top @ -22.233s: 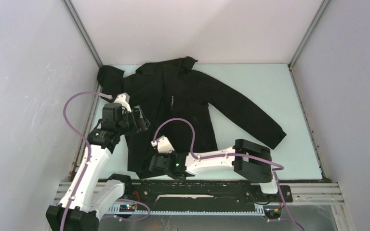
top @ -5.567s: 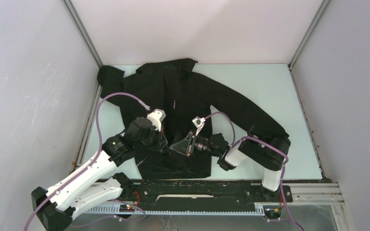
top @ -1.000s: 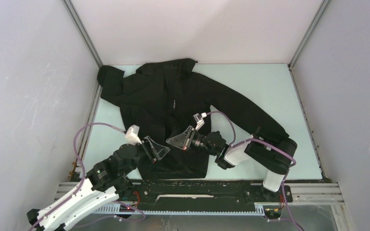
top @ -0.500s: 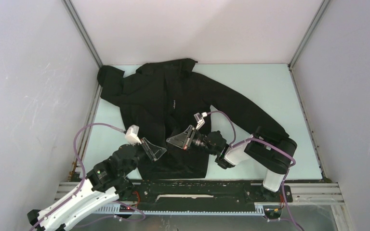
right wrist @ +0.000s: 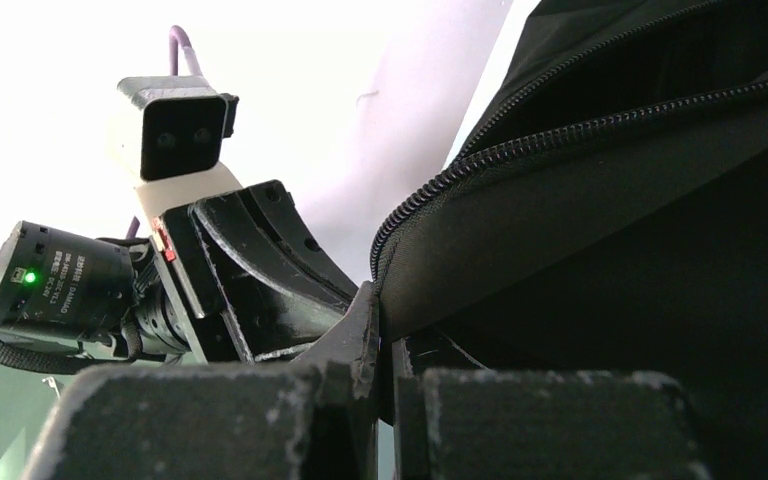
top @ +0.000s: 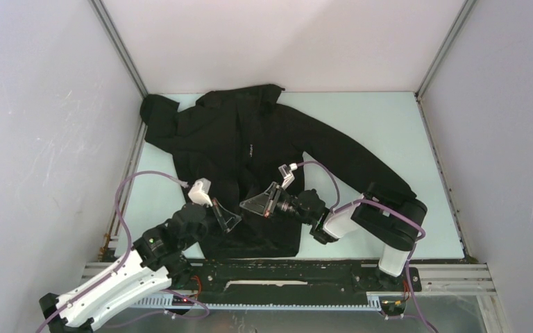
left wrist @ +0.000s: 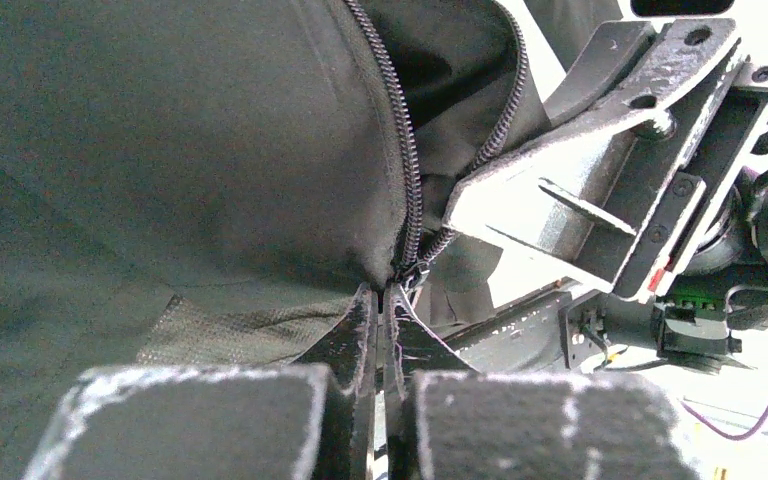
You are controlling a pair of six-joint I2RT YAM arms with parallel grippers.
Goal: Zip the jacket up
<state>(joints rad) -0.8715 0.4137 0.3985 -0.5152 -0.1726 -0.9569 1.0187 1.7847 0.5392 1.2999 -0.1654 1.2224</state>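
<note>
Top view, left to right.
- Purple cable (top: pixel 126 186): loops off the left arm at lower left.
- Left fingers (top: pixel 226 216): lower centre-left, closed on the jacket (top: pixel 271 135) low on its front. The left wrist view shows them pinching where the two rows of zipper teeth (left wrist: pixel 406 170) meet; the rows are parted above.
- Jacket: black, spread over the centre of the pale green worktop (top: pixel 388 132). Collar to the top, one sleeve bunched in the upper left corner, the other slanting right.
- Chest lettering (top: pixel 249 148): white, too small to read.
- Right fingers (top: pixel 253 203): just right of the left pair, pressed together on the jacket's front edge. Their body blocks the right of the left wrist view.
- Black cylinder (right wrist: pixel 60 280): at the left of the right wrist view, green light lit, print illegible.
</note>
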